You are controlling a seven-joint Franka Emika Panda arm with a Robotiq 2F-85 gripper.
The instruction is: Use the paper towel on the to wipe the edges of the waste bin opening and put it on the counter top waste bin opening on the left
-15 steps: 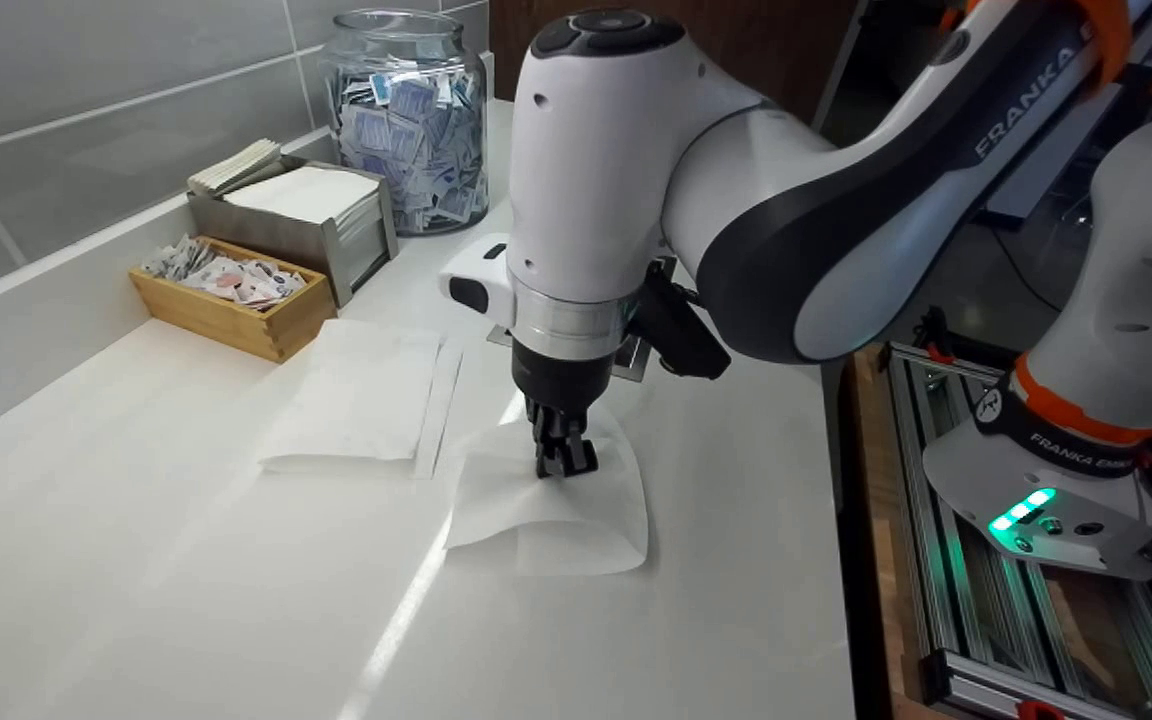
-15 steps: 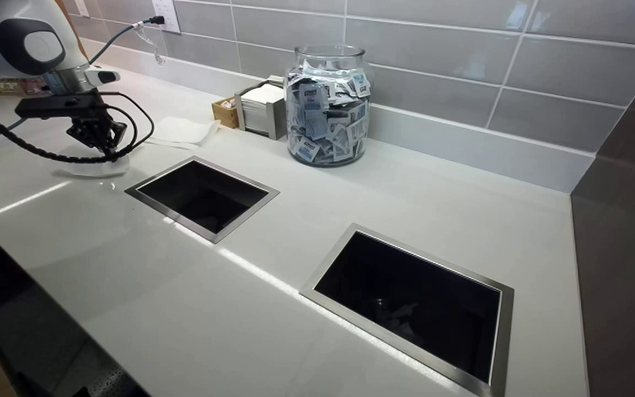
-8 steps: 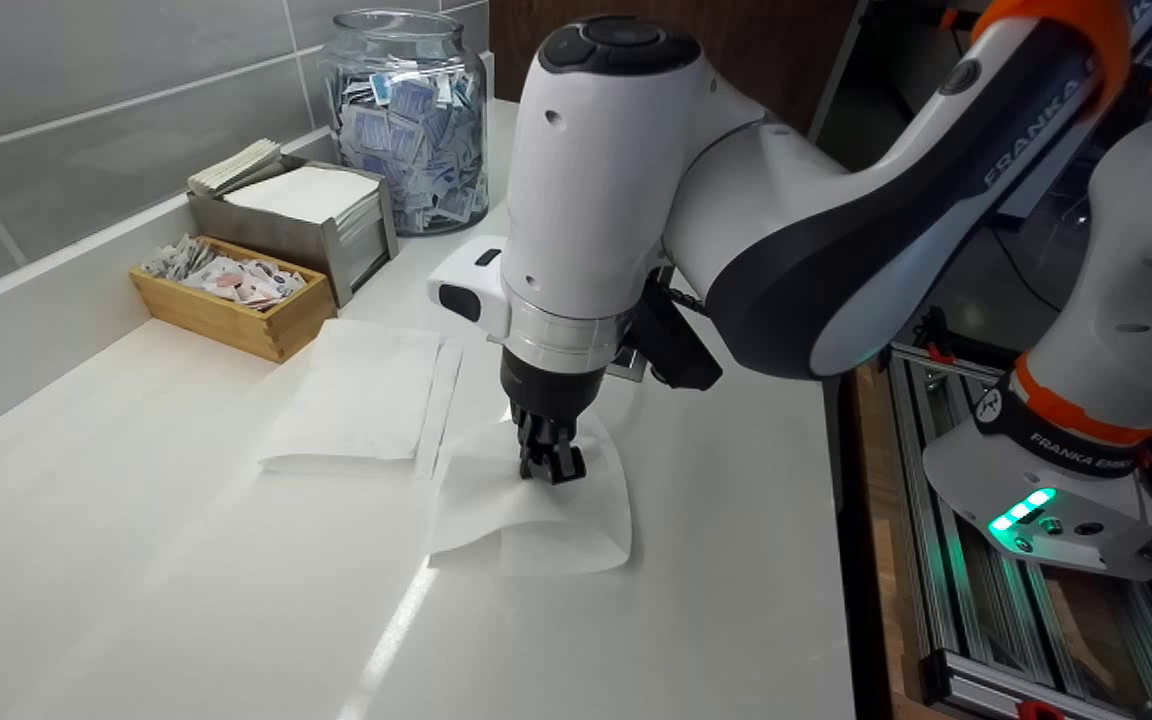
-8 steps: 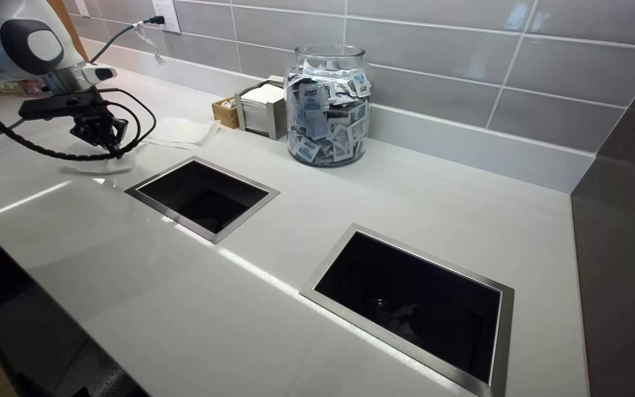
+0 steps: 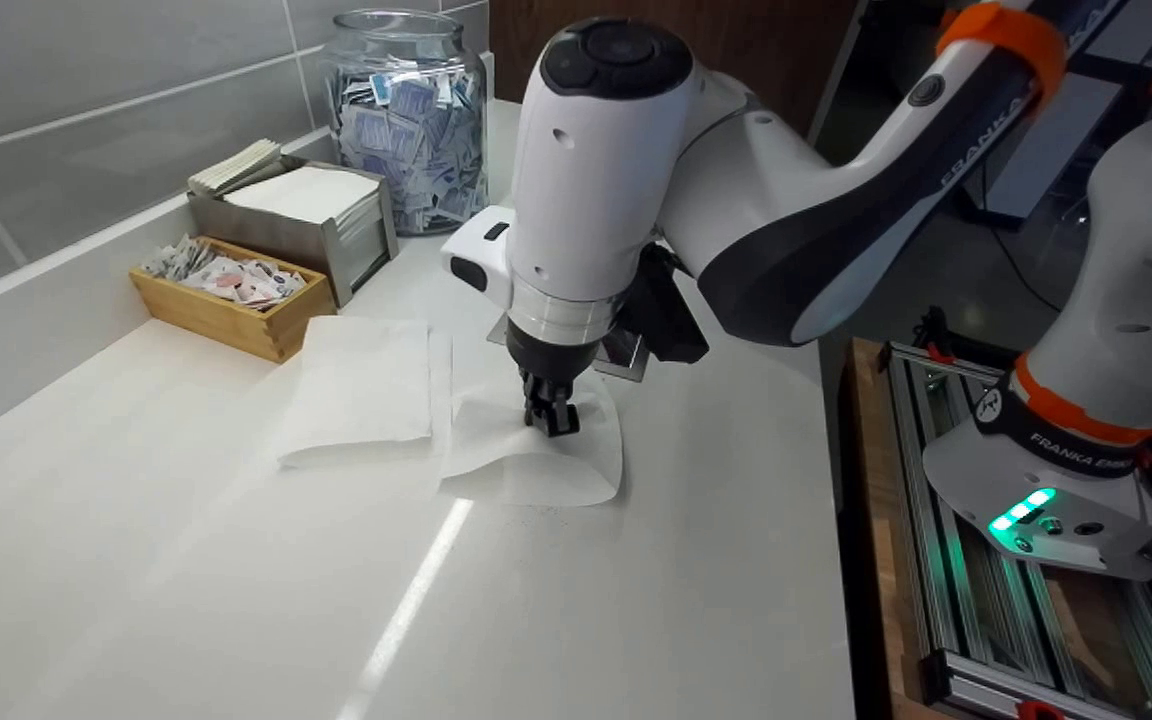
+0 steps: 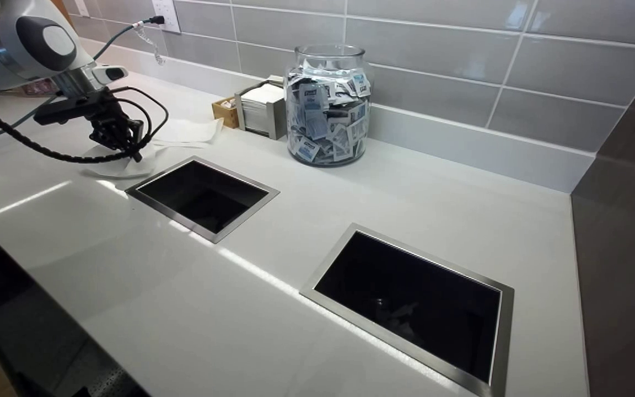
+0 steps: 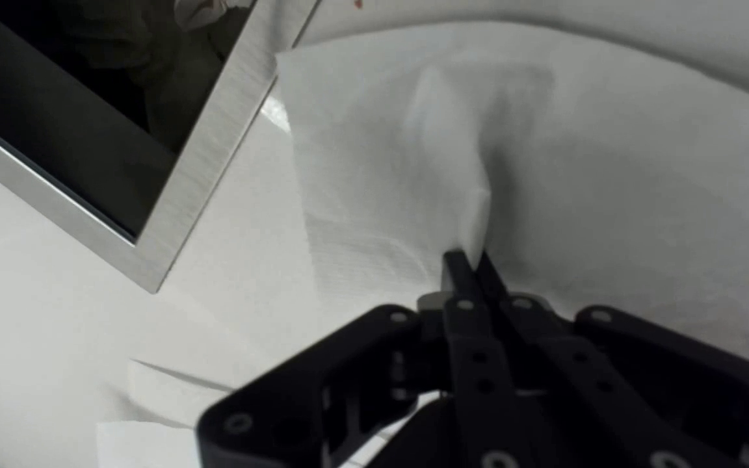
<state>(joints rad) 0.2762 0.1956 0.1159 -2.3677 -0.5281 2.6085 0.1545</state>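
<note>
A white paper towel lies spread on the counter, pinched up in a ridge at its middle. It also shows in an exterior view and the wrist view. My gripper points down, its fingertips shut on that ridge. In the wrist view, one towel corner touches or overlaps the metal rim of a waste bin opening. In an exterior view, this opening is beside the gripper. A second, larger-looking opening lies farther right. The arm mostly hides the openings in an exterior view.
A folded paper towel lies beside the held one. A wooden box of packets, a metal napkin holder and a glass jar of wipes stand along the tiled wall. Another arm stands beyond the counter edge.
My gripper has dragged the towel across the counter toward the nearer bin opening. The folded towel has shifted and turned slightly. Faint specks now show where the held towel lay.
</note>
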